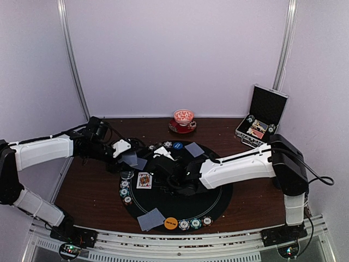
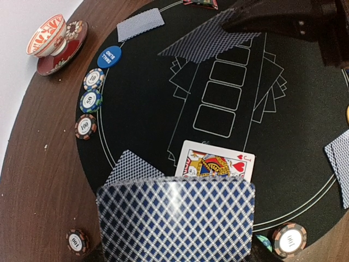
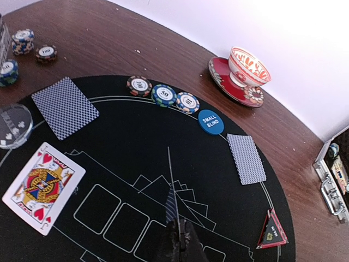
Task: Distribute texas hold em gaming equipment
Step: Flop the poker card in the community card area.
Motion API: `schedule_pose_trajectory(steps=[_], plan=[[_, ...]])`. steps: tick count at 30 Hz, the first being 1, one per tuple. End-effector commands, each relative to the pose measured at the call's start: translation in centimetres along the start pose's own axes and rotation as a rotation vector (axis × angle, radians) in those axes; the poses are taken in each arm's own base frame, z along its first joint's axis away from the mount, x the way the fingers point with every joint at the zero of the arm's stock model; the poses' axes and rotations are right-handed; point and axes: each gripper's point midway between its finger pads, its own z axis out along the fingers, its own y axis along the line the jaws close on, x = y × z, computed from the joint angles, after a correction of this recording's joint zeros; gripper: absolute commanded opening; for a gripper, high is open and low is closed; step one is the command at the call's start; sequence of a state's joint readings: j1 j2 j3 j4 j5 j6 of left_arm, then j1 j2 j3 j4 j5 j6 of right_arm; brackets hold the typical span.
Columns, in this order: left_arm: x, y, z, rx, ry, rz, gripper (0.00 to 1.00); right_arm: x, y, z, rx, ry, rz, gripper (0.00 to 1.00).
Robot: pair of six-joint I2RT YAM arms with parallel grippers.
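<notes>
My left gripper (image 1: 121, 148) hangs over the mat's left edge, part open around a blue-backed deck of cards (image 2: 175, 221) that hides its fingers in the left wrist view. Above the mat's middle, my right gripper (image 3: 178, 224) is shut on a single card (image 3: 170, 185), seen edge-on. The same held card (image 2: 210, 41) shows its back in the left wrist view. A jack of hearts (image 3: 43, 186) lies face up. Face-down cards (image 3: 65, 106) (image 3: 246, 158) (image 1: 150, 219) lie near the rim. Beside three striped chips (image 3: 163, 95) is a blue button (image 3: 211, 121). An orange disc (image 1: 170, 222) and a clear disc (image 3: 13, 125) also lie at the rim.
The round black mat (image 1: 218, 196) covers the table's middle. A red-and-white cup on a saucer (image 1: 183, 121) stands at the back. The open silver-edged case (image 1: 262, 117) sits at the back right. A red triangular marker (image 3: 272, 232) lies on the mat. More chips (image 1: 195, 222) line the near rim.
</notes>
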State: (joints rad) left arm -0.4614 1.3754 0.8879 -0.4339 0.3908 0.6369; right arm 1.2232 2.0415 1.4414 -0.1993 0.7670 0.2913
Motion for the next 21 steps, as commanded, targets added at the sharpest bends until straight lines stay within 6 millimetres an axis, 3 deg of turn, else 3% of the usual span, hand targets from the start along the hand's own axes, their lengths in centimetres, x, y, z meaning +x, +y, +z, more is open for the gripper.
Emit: schedule_pose_trajectory(steps=[1,4,8,16,21], plan=[[-1.7,1.3,-0.5,-0.028,-0.06,0.005,0.6,0.5,-1.2,0.0,0.165,0.002,-0.167,0.0],[-1.8,1.4,-0.6,-0.03,-0.063,0.003,0.6,0.9,-0.5,0.5,0.198,0.011,-0.244,0.0],[-1.8,1.4,-0.5,-0.029,-0.062,0.002,0.6,2.2,1.8,1.3,0.161,0.035,-0.353,0.0],[-1.8,1.4,-0.6,-0.031,-0.063,0.002,0.6,4.5,7.6,1.6,-0.031,0.052,-0.493,0.0],[-1.7,1.4,-0.6,-0.031,-0.061,0.001,0.6,5.3,9.7,1.5,-0.152,0.062,-0.486,0.01]])
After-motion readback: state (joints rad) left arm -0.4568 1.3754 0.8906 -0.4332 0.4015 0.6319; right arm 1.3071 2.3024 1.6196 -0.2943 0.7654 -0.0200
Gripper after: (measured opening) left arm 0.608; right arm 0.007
